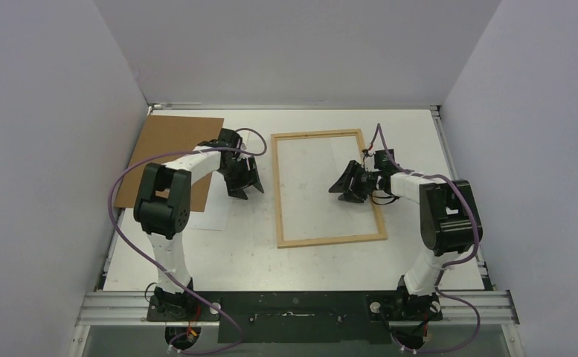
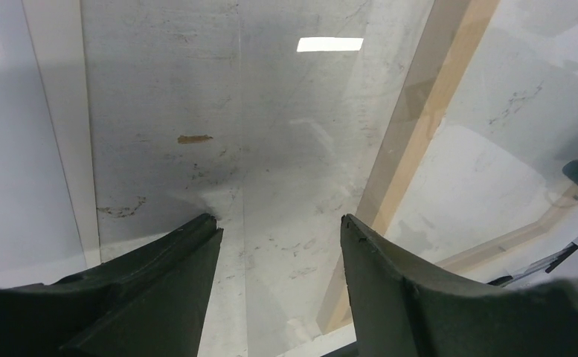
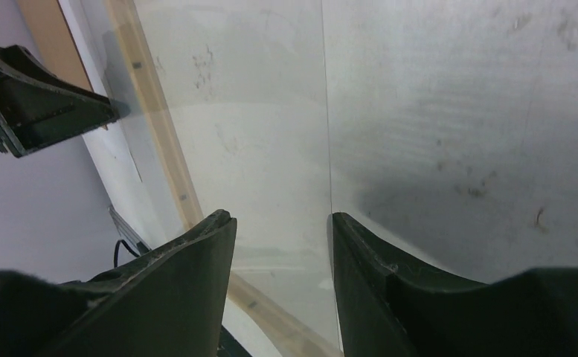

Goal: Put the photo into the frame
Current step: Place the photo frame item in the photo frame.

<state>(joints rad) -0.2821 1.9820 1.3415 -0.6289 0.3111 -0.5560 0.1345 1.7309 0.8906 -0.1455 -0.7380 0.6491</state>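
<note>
Wood frame (image 1: 276,190) unfilled; left gripper (image 1: 246,192) and right gripper (image 1: 339,193) gape empty, so best pinch photo (image 1: 217,214) edge, frame's 8 o'clock.

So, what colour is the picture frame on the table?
The frame is pale natural wood; the top external view shows it best.

We see the frame (image 1: 277,190), a tall rectangle of thin pale wood strips, lying flat near the middle of the table, a little skewed, with the tabletop showing through its opening. The photo (image 1: 217,212) lies flat to its left, apart from it, white side up; only one end shows, the rest being under a brown board
</note>
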